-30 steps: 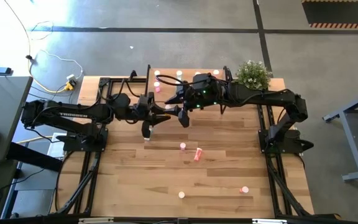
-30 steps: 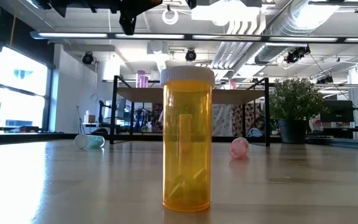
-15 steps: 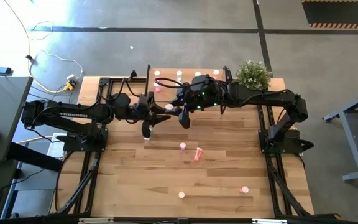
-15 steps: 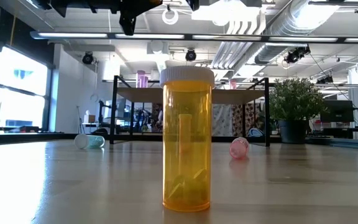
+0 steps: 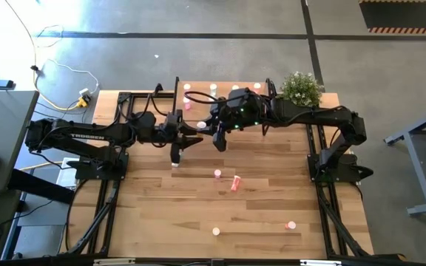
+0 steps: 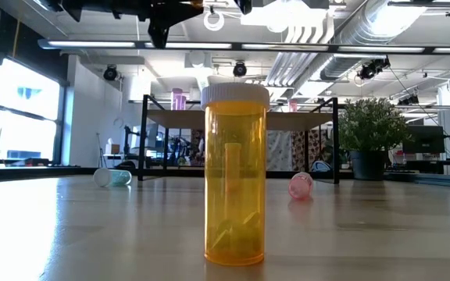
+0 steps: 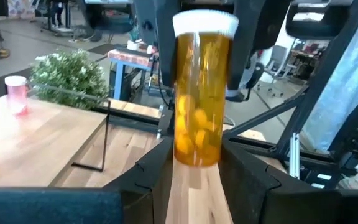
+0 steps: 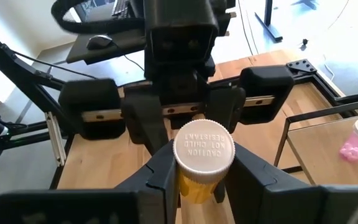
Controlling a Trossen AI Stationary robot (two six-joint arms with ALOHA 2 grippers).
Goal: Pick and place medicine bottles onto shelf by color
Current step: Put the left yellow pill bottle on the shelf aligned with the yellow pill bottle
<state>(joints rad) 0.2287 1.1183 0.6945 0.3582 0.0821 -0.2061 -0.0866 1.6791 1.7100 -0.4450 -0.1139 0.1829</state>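
While both arms met above the table, the orange bottle [image 7: 197, 93] sat between two grips. The right gripper [image 8: 201, 177] was clamped under its cap, and the left gripper [image 7: 194, 171] held its base loosely, likely a handover toward the shelf [image 5: 220, 92].

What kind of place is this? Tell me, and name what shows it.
Probably an open robotics lab or workshop: bare ceiling ducts and strip lights overhead, a concrete floor with loose cables, and desks with monitors behind the plank tabletop.

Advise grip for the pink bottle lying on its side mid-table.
Take the pink bottle mid-body, straight down from above, with the jaws across its long axis. It lies flat, so its cap faces sideways, and the round body could roll.
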